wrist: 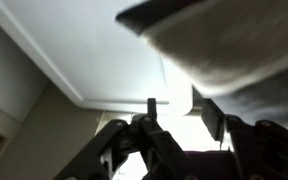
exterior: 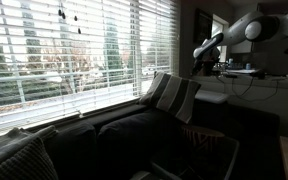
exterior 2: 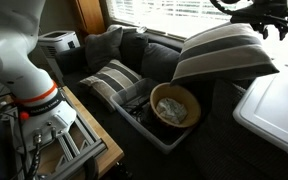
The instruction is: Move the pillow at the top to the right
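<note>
We note the plump square cushion with broad dark and pale grey stripes [exterior 2: 224,50], propped atop the dark sofa [exterior: 124,130], at one o'clock of the claw [wrist: 180,108] in the wrist view, jaws parted, gripping nothing

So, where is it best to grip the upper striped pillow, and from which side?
Probably its upper edge near the corner, coming from above. The striped pillow lies tilted with that thin edge raised toward the gripper, which hangs open over it; the plump middle looks too thick for the jaws.
</note>
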